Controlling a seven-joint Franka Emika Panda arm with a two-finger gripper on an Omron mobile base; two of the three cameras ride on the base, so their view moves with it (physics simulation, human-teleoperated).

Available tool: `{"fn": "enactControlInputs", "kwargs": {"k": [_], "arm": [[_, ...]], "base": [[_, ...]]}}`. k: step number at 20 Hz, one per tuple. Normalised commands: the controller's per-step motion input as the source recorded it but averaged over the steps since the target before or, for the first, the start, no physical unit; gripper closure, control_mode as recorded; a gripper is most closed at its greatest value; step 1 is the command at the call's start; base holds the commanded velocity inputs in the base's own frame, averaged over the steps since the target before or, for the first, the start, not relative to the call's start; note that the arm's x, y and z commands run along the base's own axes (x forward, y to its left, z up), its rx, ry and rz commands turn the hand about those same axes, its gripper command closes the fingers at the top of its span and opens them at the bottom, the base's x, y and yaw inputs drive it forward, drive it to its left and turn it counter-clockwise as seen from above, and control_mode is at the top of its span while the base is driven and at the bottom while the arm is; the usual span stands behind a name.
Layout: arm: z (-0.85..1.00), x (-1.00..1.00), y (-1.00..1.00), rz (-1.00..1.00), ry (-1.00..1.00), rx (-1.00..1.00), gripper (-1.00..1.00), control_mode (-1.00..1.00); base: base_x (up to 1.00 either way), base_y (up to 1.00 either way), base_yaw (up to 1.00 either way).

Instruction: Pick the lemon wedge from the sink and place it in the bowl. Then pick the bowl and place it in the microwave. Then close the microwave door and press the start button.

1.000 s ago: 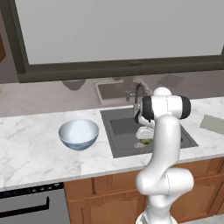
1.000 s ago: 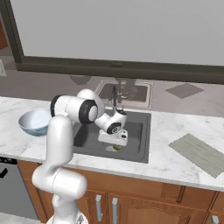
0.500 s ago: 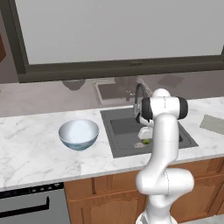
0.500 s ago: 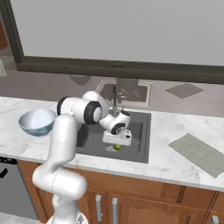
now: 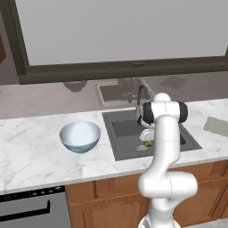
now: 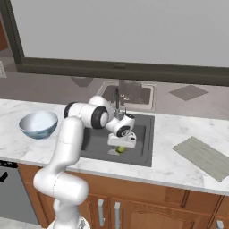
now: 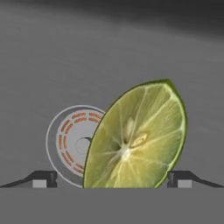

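The lemon wedge [image 7: 136, 138] was a thin half-moon of pale yellow-green flesh with a darker green rind, its segments and pith showing. It lay on the smooth dark grey floor of the sink [image 5: 127, 133], partly over the round metal drain [image 7: 72, 142] with its ring of orange slots. The claw [image 7: 112, 178] stood wide open, one fingertip [image 7: 41, 179] on each side of the wedge, gripping nothing. From the base views the wedge [image 6: 120, 150] sat at the near side of the basin under the lowered hand, with the flat round drain [image 5: 141, 147] just to its left.

The sink was a recessed rectangle set in a white marble counter [image 5: 31, 151] with grey veining, above brown wooden cabinets [image 6: 134, 205]. A curved metal faucet [image 5: 141, 95] rose at the far edge. The bowl [image 5: 80, 136], round and glossy with a pale bluish inside, stood on the counter well left of the sink. A flat grey mat [image 6: 203, 156] lay on the counter to the right.
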Motion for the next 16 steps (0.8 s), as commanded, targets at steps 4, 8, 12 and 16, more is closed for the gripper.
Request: {"fn": "enactControlInputs", "kwargs": {"k": [4, 8, 12, 16], "arm": [[-0.18, 0.34, -0.05, 0.03, 0.0, 0.0, -1.0, -1.0], [-0.15, 0.23, -0.06, 0.02, 0.0, 0.0, -1.0, -1.0], [-0.08, 0.0, -0.03, 0.0, 0.0, 0.0, 1.0, -1.0], [0.01, -0.25, -0.06, 0.0, 0.0, 0.0, 1.0, -1.0]], "base": [[0.0, 0.0, 0.0], [0.0, 0.0, 0.0], [0.0, 0.0, 0.0], [0.0, 0.0, 0.0]]}}
